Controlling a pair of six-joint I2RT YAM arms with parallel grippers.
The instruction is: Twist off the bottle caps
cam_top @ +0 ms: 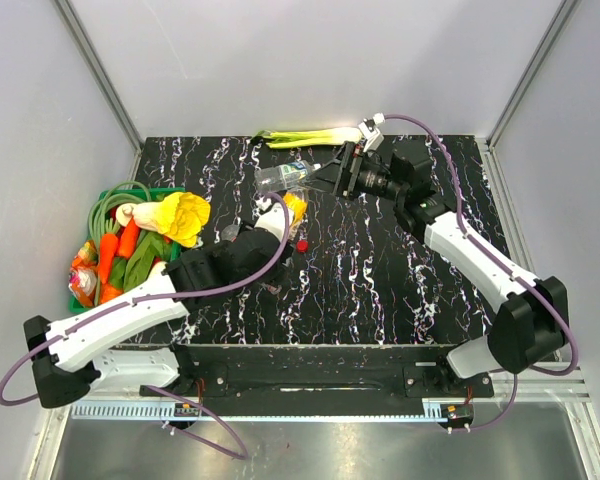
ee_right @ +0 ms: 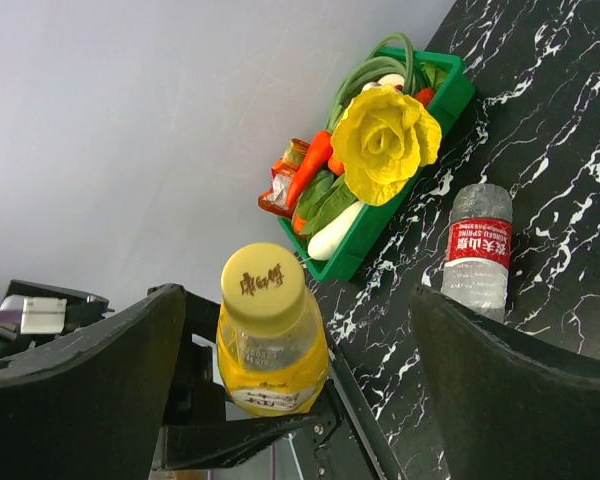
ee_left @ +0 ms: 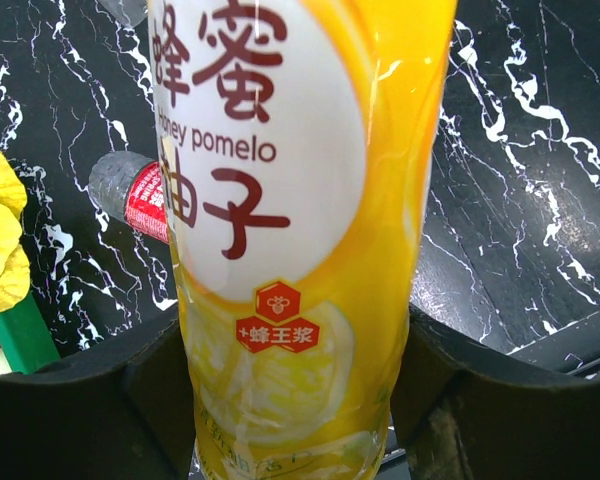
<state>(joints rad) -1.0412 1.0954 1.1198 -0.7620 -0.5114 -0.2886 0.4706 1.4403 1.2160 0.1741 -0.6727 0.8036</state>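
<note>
My left gripper (ee_left: pixel 295 400) is shut on the body of the yellow-orange juice bottle (ee_left: pixel 300 230), which it holds off the table (cam_top: pixel 380 270), tilted. The bottle's yellow cap (ee_right: pixel 263 283) faces my right gripper (ee_right: pixel 300 330), which is open; the cap shows between its wide-spread fingers, touching neither. In the top view my right gripper (cam_top: pixel 334 176) hangs at the back centre, beside the blue-green-labelled bottle (cam_top: pixel 283 176) lying there. The red-labelled bottle (ee_right: pixel 477 250) lies on the table past the juice bottle. Its red cap (cam_top: pixel 302 244) shows by the left gripper (cam_top: pixel 280 225).
A green basket (cam_top: pixel 108 193) of carrots, greens and a yellow cabbage-like head (cam_top: pixel 183 215) stands at the left edge of the table. A long leek (cam_top: pixel 310 136) lies along the back edge. White walls close in the left, back and right.
</note>
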